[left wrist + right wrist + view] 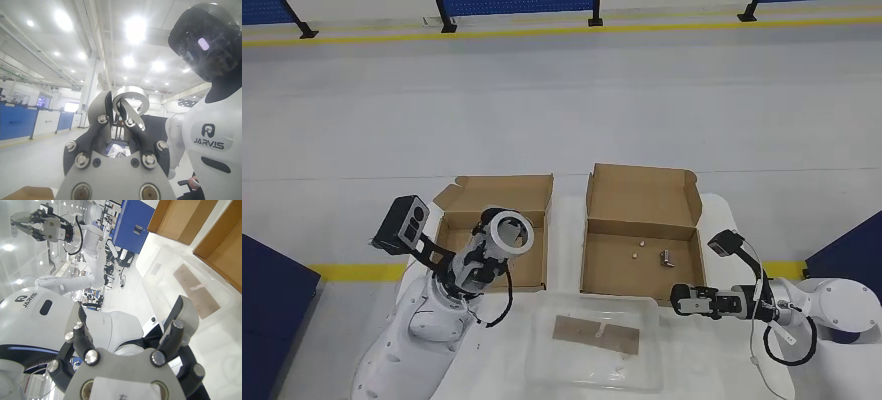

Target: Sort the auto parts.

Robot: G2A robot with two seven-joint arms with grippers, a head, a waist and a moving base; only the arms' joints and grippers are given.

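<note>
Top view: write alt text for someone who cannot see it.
The left gripper holds a metal ring over the left cardboard box. The right gripper, open, sits beside the clear bin, near the right box holding a few small parts.

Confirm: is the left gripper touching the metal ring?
Touching. The left wrist view shows the left gripper shut on the metal ring, with the ring's wall pinched between its fingers.

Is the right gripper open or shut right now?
Open. The right gripper has its fingers wide apart in its wrist view, with nothing held between them.
</note>
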